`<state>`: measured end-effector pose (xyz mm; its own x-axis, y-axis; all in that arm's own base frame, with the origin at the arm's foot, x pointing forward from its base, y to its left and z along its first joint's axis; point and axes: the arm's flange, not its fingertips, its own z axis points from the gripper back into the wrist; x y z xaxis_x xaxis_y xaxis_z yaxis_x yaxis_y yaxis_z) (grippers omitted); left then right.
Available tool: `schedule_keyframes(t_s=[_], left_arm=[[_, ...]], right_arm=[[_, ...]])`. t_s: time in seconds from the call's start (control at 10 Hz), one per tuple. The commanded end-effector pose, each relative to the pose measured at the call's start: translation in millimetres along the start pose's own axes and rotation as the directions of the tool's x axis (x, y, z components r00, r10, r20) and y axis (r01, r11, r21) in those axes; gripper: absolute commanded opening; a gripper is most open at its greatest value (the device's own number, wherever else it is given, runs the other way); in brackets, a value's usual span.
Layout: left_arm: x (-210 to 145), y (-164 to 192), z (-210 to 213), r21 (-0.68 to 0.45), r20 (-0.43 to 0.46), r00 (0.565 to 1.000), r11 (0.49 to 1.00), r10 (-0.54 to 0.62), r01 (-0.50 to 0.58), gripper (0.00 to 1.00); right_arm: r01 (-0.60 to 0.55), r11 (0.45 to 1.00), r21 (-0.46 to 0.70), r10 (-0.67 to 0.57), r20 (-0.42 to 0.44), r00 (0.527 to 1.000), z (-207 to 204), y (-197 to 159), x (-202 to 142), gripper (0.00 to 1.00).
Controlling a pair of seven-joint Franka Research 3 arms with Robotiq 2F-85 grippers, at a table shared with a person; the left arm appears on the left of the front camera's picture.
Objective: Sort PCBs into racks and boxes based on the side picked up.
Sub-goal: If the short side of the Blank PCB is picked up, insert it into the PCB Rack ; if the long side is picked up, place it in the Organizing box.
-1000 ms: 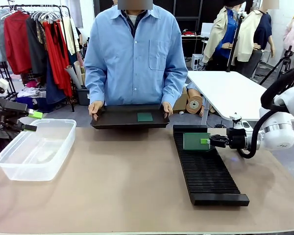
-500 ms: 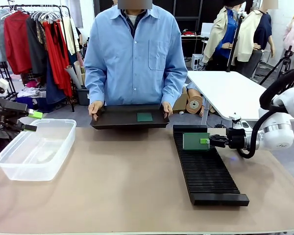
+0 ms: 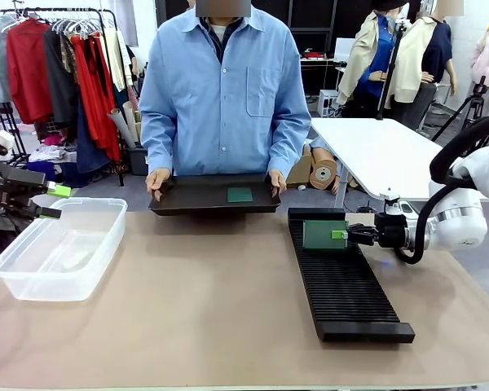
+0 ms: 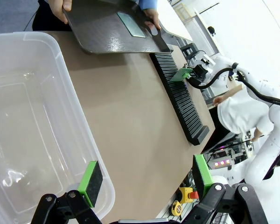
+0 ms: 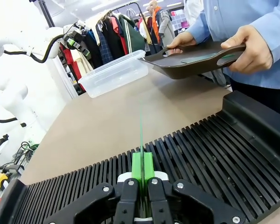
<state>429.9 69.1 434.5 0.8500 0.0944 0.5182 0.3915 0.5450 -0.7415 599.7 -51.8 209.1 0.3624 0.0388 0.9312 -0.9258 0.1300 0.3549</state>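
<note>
Right gripper [image 3: 341,235] pinches upright PCB [image 3: 321,235] over rack [image 3: 346,285].

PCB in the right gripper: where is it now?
Front view, right of centre: the PCB stands upright in the right gripper over the far end of the rack, just short of the person's tray.

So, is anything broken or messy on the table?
Nothing stands out. The right gripper holds one PCB upright over the rack, another PCB lies flat on the person's tray, and the clear tub sits upright, nothing spilled.
</note>
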Motion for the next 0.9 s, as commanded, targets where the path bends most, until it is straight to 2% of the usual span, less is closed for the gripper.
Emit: schedule_keyframes(t_s=[0.0, 0.8], left_arm=[[-1.0, -0.8, 0.8, 0.009, 0.001, 1.0, 1.0, -0.004, 0.004, 1.0], [-1.0, -0.8, 0.8, 0.009, 0.001, 1.0, 1.0, -0.004, 0.004, 1.0]], right_arm=[[-0.036, 0.999, 0.008, 0.036, 0.025, 0.999, 0.9, -6.9, 2.4, 0.0], [-0.033, 0.999, -0.008, 0.033, -0.021, 0.999, 1.1, -14.0, 1.8, 0.0]])
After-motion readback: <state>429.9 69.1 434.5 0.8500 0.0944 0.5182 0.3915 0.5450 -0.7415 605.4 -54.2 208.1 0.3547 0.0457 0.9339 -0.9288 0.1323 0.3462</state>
